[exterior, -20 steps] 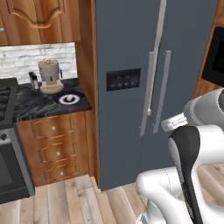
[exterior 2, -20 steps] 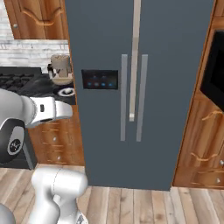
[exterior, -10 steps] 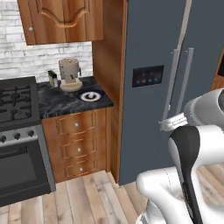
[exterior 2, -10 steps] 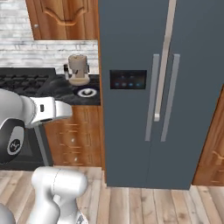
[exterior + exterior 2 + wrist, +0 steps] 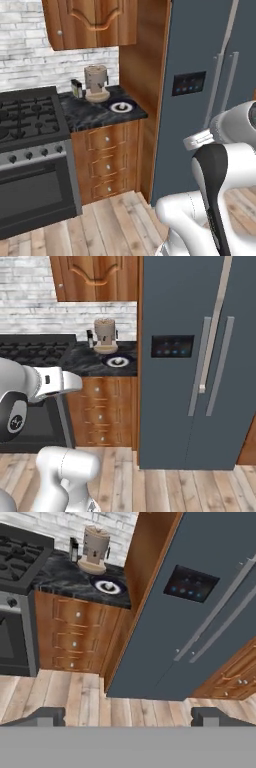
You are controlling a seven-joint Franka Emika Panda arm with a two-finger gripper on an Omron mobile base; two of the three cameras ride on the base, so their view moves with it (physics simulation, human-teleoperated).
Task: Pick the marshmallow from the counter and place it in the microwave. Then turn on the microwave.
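Gripper [image 5: 127,718] jaws stand wide apart, nothing between them; two dark fingertips [image 5: 45,716] show at the bottom of the hand view, pointed down toward the wooden floor in front of the fridge [image 5: 200,612], well apart from any work surface.

Progress, as judged: nothing of the task is done yet. Pick not begun, placing not begun, switching on not begun. Arm is folded near the base, well short of the counter [image 5: 95,116]. The microwave cannot be pointed out from this position, so reaching it will likely need the base to drive after the pick.

Marshmallow [image 5: 120,106]: a tiny whitish lump at the middle of the round dish [image 5: 131,106], which sits on the counter near its front right corner, close to the wooden side panel. Too small to tell its shape. The same dish shows from the right base view [image 5: 126,361] and the hand view [image 5: 116,587].

Count:
- marshmallow: one
- round dish: one
- beige jar-like appliance [image 5: 96,83]: one, just behind the dish
- small dark container [image 5: 76,89]: one, left of the appliance, near the wall
- counter drawers with round knobs: three, stacked
- gas stove [image 5: 27,117]: one, to the left of the counter
- fridge: one, two doors, two long handles, one dispenser panel
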